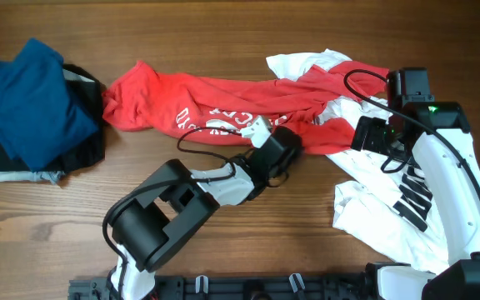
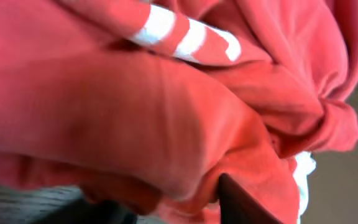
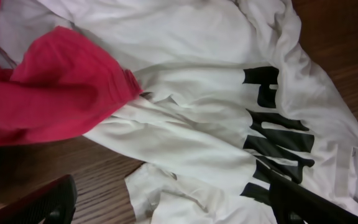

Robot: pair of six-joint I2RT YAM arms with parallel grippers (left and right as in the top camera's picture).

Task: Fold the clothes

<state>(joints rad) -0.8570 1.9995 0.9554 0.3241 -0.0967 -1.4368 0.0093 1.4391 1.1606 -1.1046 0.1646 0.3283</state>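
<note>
Since the table (image 1: 40,233) carries everything, I begin there: the red T-shirt (image 1: 215,96) lies crumpled across it, its white lettering too creased to read. A white T-shirt sprawls at its right end, its bold black letters (image 3: 272,130) cut off by folds. A blue garment (image 1: 32,100) lies beyond its left end. My left pincer (image 1: 278,143) presses into its near hem, and I cannot tell its grip under the cloth. My right pincer (image 3: 166,193) gapes wide and empty over the white.
</note>
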